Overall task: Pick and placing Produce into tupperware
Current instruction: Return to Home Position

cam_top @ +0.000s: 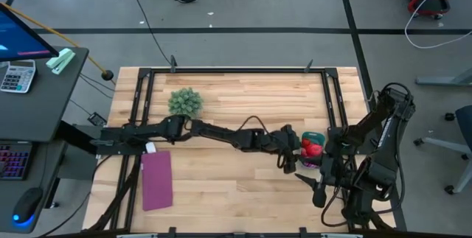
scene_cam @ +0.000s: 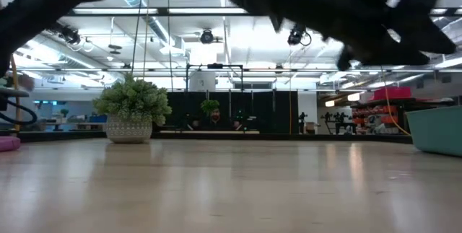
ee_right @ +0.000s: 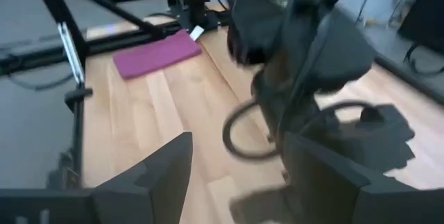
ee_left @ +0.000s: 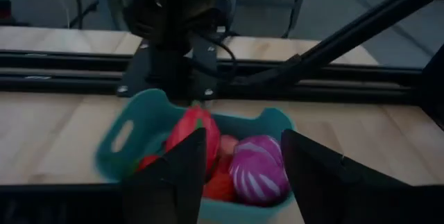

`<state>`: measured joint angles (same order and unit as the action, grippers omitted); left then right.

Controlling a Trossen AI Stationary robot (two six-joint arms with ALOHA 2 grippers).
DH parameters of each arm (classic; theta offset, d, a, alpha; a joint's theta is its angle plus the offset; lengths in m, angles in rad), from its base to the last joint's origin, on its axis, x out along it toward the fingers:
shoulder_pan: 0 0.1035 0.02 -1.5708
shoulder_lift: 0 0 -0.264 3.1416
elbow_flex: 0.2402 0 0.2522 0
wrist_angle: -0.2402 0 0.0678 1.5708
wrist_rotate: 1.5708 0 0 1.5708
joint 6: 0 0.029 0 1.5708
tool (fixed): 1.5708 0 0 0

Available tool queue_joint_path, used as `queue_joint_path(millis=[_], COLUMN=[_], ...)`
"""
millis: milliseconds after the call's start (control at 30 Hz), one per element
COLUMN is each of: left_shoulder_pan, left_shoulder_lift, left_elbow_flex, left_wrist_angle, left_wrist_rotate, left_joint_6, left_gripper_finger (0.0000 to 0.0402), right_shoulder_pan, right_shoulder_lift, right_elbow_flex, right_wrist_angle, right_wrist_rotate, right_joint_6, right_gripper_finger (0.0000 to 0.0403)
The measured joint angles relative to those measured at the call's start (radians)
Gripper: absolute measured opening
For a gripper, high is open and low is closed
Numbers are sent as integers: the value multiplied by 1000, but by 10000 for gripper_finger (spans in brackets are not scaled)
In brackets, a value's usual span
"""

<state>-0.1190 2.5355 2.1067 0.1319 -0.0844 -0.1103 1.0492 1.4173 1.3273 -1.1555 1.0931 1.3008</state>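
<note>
The teal tub (cam_top: pixel 316 136) sits near the table's right edge, in front of the right arm's base. It also shows in the left wrist view (ee_left: pixel 125 135) and at the low view's right edge (scene_cam: pixel 437 128). Inside it lie several red pieces (ee_left: pixel 196 128) and a magenta striped round one (ee_left: pixel 255 170). My left gripper (cam_top: pixel 289 158) reaches across the table to the tub's left side and is open (ee_left: pixel 239 182). Its fingers stand over the near wall and hold nothing. My right gripper (cam_top: pixel 316 188) hovers open by the near right corner (ee_right: pixel 239 182), looking at the left arm.
A green spiky plant ball (cam_top: pixel 184 102) in a pot stands far left of centre (scene_cam: pixel 130 114). A flat purple mat (cam_top: pixel 156 180) lies near the left front (ee_right: pixel 156 54). The left arm spans the table's middle. Black frame rails run along the table's edges.
</note>
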Motion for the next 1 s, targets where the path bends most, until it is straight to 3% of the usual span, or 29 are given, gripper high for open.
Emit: queue_joint_path(millis=[100, 167, 300, 400, 667, 867, 1000], left_shoulder_pan=[7, 13, 41, 70, 125, 147, 154], left_shoulder_lift=[-83, -144, -251, -319, -485, -586, -662], left_elbow_flex=[0, 0, 1, 0, 0, -1, 0], left_wrist_angle=[-170, -267, -347, -393, -516, -572, -691], left_wrist_rotate=[0, 0, 3, 1, 1, 1, 1], left_joint_6=[9, 0, 1, 46, 105, 122, 91], left_gripper_finger=[191, 188, 184, 184, 188, 181, 183], right_shoulder_pan=[0, -3, -4, 2, 2, -36, -112], right_shoulder_lift=[-10, -14, -13, -19, -239, -480, -599], right_elbow_flex=[2, 3, -4, -26, -148, -404, -660], right_wrist_angle=[0, 2, 3, -18, 28, 459, 926], right_wrist_rotate=[0, 17, -44, -13, 7, -68, -244], right_joint_6=[-75, -32, 11, -12, -6, -340, -587], right_gripper_finger=[236, 236, 236, 236, 236, 236, 236])
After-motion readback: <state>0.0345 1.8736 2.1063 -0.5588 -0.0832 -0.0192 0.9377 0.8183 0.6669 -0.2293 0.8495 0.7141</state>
